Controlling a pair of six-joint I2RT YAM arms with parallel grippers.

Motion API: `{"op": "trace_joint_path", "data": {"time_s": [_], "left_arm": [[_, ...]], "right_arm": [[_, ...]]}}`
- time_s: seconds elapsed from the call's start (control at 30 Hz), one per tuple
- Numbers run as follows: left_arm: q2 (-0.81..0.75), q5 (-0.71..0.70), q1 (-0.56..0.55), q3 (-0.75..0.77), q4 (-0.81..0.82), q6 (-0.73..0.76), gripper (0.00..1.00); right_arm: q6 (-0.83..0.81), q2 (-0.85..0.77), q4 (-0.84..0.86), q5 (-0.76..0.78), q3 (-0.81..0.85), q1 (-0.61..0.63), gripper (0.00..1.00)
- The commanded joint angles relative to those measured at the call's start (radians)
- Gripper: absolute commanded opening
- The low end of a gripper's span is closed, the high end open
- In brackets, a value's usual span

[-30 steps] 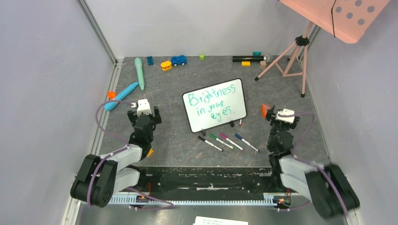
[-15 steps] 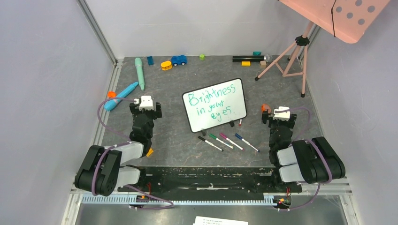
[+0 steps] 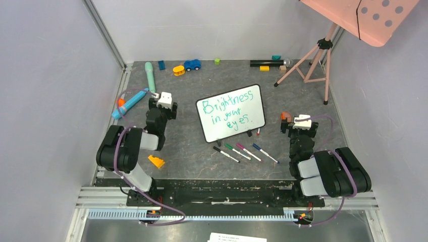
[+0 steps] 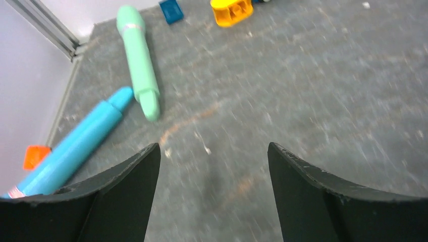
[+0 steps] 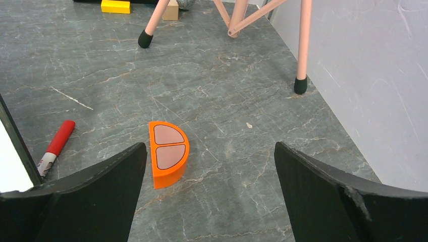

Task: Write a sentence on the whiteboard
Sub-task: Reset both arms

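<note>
The whiteboard, white with a thin black frame, stands tilted at the table's middle. The sentence on it reads "Brightness in your eyes" in teal-green, in three lines. Several markers lie just in front of it. My left gripper is open and empty, left of the board; in the left wrist view it hangs over bare table. My right gripper is open and empty, right of the board; in the right wrist view an orange half-round block lies between its fingers, untouched. The board's edge shows at that view's left.
A blue toy pen and a mint one lie at the left, also in the left wrist view. A red marker lies by the board. A pink tripod holds a pink dotted panel at back right. Small toys line the back edge; an orange wedge lies near the left arm.
My left arm has reached forward and its gripper has moved toward the back of the table, uncovering the orange wedge. My right arm folded back earlier and now holds still.
</note>
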Motion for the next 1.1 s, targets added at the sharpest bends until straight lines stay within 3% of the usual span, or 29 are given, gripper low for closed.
{"op": "trace_joint_path", "data": {"time_s": [0.0,0.1,0.17,0.23,0.27,0.4,0.53,0.6,0.67,0.7,0.8,0.9,0.93,1.0,1.07], "left_arm": [[-0.027,0.116,0.086,0.146,-0.186,-0.052,0.82],[-0.058,0.108,0.125,0.071,-0.075,-0.159,0.88],[-0.08,0.135,0.126,-0.054,0.131,-0.162,0.92],[-0.065,0.183,0.126,-0.185,0.395,-0.148,0.9],[-0.058,0.206,0.126,-0.204,0.425,-0.129,0.85],[-0.179,0.195,0.12,-0.249,0.422,-0.176,0.86],[-0.351,0.047,0.076,-0.318,0.358,-0.147,0.93],[-0.506,-0.01,0.069,-0.311,0.115,-0.191,1.0],[-0.612,-0.033,0.069,-0.214,-0.308,-0.22,1.0],[-0.597,-0.03,0.068,-0.197,-0.337,-0.211,1.0],[-0.387,-0.033,0.073,-0.33,0.147,-0.237,1.0],[-0.096,-0.005,0.083,-0.309,0.41,-0.238,1.0],[-0.104,-0.004,0.083,-0.301,0.366,-0.237,1.0],[-0.215,0.029,0.082,-0.241,0.082,-0.231,1.0],[-0.171,0.107,0.08,-0.193,0.077,-0.191,1.0]], "right_arm": [[0.007,-0.008,0.047,-0.007,-0.103,-0.005,0.98],[0.008,-0.009,0.046,-0.007,-0.105,-0.005,0.98],[0.007,-0.009,0.046,-0.006,-0.104,-0.005,0.98],[0.007,-0.008,0.046,-0.007,-0.105,-0.005,0.98],[0.007,-0.008,0.046,-0.006,-0.103,-0.005,0.98],[0.007,-0.008,0.046,-0.006,-0.104,-0.005,0.98],[0.007,-0.008,0.046,-0.006,-0.104,-0.004,0.98],[0.007,-0.009,0.046,-0.006,-0.104,-0.004,0.98],[0.007,-0.009,0.045,-0.006,-0.103,-0.004,0.98],[0.007,-0.009,0.046,-0.007,-0.104,-0.004,0.98],[0.007,-0.009,0.045,-0.007,-0.105,-0.005,0.98],[0.007,-0.008,0.046,-0.007,-0.103,-0.005,0.98],[0.007,-0.009,0.044,-0.008,-0.103,-0.005,0.98],[0.007,-0.009,0.044,-0.007,-0.104,-0.004,0.98],[0.006,-0.009,0.044,-0.008,-0.103,-0.004,0.98]]}}
